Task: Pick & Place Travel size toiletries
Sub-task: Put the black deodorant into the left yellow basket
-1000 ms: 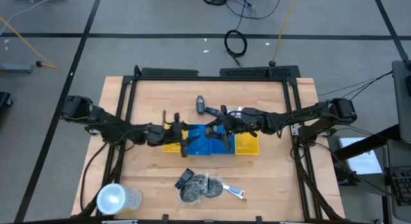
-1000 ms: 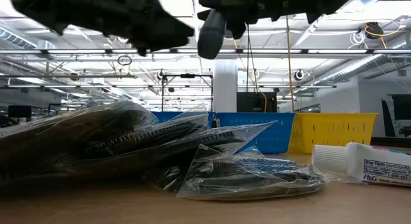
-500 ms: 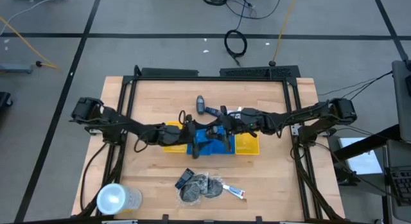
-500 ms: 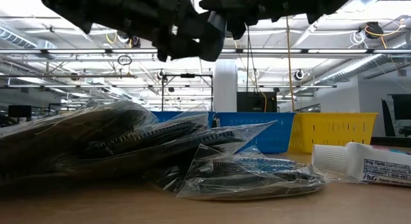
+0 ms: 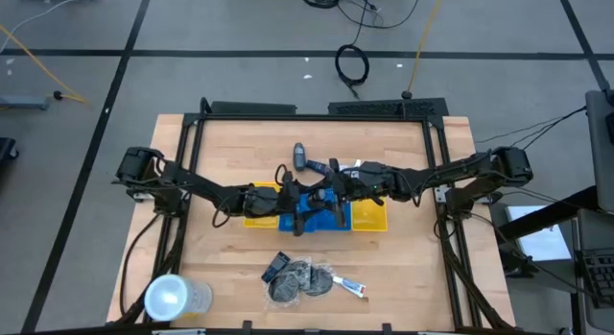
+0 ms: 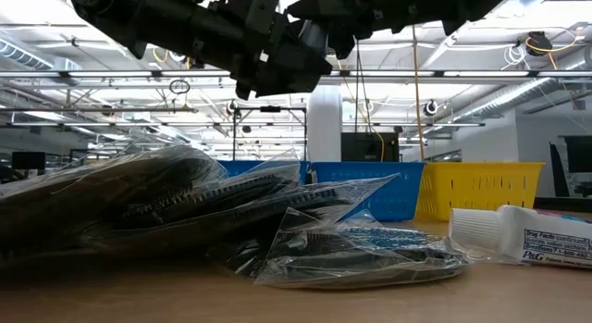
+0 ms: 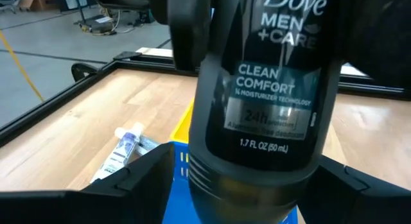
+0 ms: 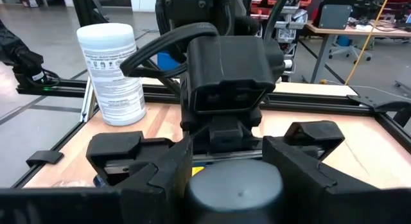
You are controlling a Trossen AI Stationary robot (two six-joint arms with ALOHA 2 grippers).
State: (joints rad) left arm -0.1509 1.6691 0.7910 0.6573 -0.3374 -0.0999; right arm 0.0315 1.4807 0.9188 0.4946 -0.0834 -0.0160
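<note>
A dark grey Dove deodorant bottle (image 7: 270, 102) hangs in the air above the blue tray (image 5: 317, 220), held by my right gripper (image 5: 322, 189), which reaches in from the table's right. My left gripper (image 5: 295, 196) is open and faces it from the left, with its fingers (image 7: 138, 182) on either side of the bottle's lower end. A second dark bottle (image 5: 299, 157) lies on the table beyond the trays. A white tube with a blue end (image 7: 122, 150) lies near them. Bagged dark puffs (image 5: 295, 275) and a white tube (image 6: 532, 235) lie near the table's near edge. My right gripper pinches the bottle's upper part between its two fingers (image 8: 151, 169), and the round top end (image 8: 237, 185) shows between them. The fingers come in about level from the table's right. The bottle stands upright, clear of the tray. My left gripper: I cannot tell whether its fingers touch the bottle.
Yellow trays (image 5: 371, 215) (image 5: 251, 212) flank the blue one at mid-table. A whitish round canister (image 5: 173, 297) stands at the near left corner, also seen as a canister (image 8: 112, 73) behind the left arm. Black frame rails (image 5: 317, 109) run round the table.
My left gripper has travelled toward the table's right, up to the bottle held by the right gripper, and its open fingers now stand around the bottle's lower end. The right arm and the bottle have stayed where they were.
</note>
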